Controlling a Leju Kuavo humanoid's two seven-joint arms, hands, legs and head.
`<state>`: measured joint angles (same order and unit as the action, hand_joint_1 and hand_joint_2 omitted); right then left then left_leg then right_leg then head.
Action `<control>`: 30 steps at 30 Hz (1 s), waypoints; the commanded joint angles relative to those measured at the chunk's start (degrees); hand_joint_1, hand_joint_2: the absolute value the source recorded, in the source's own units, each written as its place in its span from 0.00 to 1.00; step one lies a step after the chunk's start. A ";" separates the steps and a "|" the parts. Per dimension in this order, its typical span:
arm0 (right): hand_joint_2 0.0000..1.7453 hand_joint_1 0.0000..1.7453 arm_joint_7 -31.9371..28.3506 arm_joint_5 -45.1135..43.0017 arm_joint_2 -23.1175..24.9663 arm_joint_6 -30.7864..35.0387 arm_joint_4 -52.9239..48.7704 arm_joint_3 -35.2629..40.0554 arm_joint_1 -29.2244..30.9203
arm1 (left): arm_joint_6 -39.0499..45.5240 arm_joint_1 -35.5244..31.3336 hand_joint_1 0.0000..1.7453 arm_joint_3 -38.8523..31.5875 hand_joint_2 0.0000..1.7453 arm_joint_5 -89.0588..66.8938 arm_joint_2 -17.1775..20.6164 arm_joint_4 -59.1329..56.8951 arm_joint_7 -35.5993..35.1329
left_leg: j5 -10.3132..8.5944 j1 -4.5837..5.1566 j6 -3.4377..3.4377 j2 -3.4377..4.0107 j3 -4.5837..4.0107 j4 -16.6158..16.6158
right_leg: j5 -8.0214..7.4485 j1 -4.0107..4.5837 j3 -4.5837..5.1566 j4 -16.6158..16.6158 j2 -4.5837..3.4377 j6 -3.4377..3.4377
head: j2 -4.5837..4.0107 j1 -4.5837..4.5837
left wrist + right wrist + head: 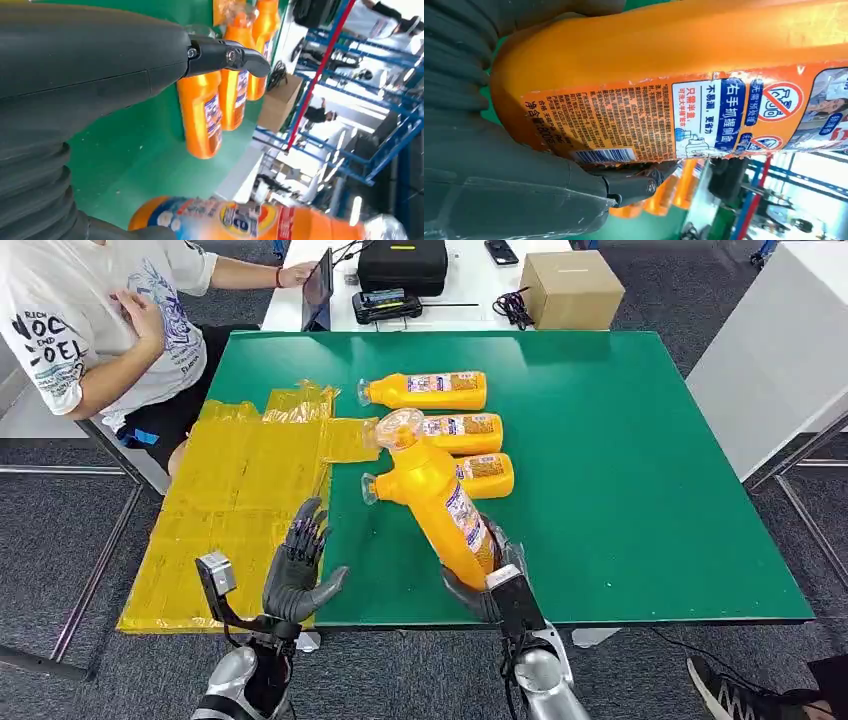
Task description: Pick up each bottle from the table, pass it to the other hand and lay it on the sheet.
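Orange plastic dominates the near middle of the green bench point(640, 490): the right hand point(490, 580) grips an orange detergent bottle point(440, 500) by its base, lifted off the bench and tilted so its clear cap points far and left. In the right wrist view the fingers point(634, 185) wrap under the bottle's label side, pressed against it. The left hand point(300, 565) hovers at the near edge of the bench, over the right edge of the yellow sheet point(240, 500), holding nothing — its fingers point(308, 525) are spread and point away from the robot, thumb out to the right.

Three more orange bottles lie on their sides beyond the held one, caps to the left: a far bottle point(425, 391), a middle bottle point(462, 433) and a near bottle point(485, 476), partly hidden behind the lifted one. The crinkled yellow sheet covers the left part of the bench and overhangs its left edge.

Beyond it, a person in a white printed T-shirt point(90, 325) sits at the far left. A cardboard box point(572, 288) and a black case point(402, 264) rest on a white table behind the bench.
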<state>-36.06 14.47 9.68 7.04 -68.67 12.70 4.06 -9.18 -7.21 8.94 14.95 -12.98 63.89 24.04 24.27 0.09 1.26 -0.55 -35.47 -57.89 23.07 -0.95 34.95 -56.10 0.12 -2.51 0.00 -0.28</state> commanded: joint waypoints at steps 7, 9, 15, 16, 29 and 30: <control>1.00 1.00 -0.36 2.97 1.88 1.99 7.71 0.57 4.79 | -0.23 -1.12 0.00 0.27 1.00 0.71 2.36 -3.45 -1.02 | 0.13 -0.05 -0.09 0.19 0.37 0.05 | 0.07 0.06 -0.34 0.08 -0.15 0.12 | 0.00 0.02; 1.00 1.00 -0.30 2.93 1.95 1.75 8.14 1.02 5.09 | -0.12 -1.34 0.00 -0.74 1.00 1.38 2.39 -4.58 -1.59 | 0.13 -0.06 -0.09 0.17 0.39 0.06 | 0.08 0.07 -0.36 0.07 -0.14 0.14 | 0.00 0.02; 1.00 1.00 -0.48 3.41 2.66 0.61 11.86 3.74 6.33 | -2.47 -1.23 0.00 -0.68 1.00 2.64 2.12 -5.41 -2.50 | 0.17 -0.08 -0.11 0.22 0.44 0.06 | 0.09 0.10 -0.42 0.10 -0.18 0.15 | 0.00 0.02; 1.00 1.00 -0.54 3.52 2.78 0.58 12.45 4.11 6.48 | -3.05 -1.20 0.00 -0.58 1.00 3.09 2.09 -5.42 -2.84 | 0.12 -0.06 -0.08 0.17 0.34 0.07 | 0.06 0.07 -0.31 0.09 -0.14 0.11 | 0.00 0.02; 1.00 1.00 -2.13 5.17 5.42 0.89 21.61 9.16 7.16 | -7.15 -0.94 0.00 0.27 1.00 8.03 1.84 -4.79 -4.42 | 0.14 -0.07 -0.10 0.18 0.40 0.07 | 0.08 0.08 -0.37 0.08 -0.15 0.13 | 0.00 0.02; 1.00 1.00 -2.40 5.08 5.63 0.85 22.41 9.47 7.28 | -7.53 -0.75 0.00 0.58 1.00 8.36 1.92 -4.38 -4.65 | 0.07 -0.05 -0.07 0.12 0.21 0.06 | 0.03 0.06 -0.21 0.08 -0.10 0.09 | 0.00 0.02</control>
<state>-36.96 19.71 13.70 7.58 -57.82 17.53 8.43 -14.38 -7.18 8.90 21.11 -11.91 61.70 20.24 24.28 0.09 1.26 -0.56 -35.48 -57.89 23.07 -0.96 34.95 -56.10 0.12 -2.51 0.00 -0.26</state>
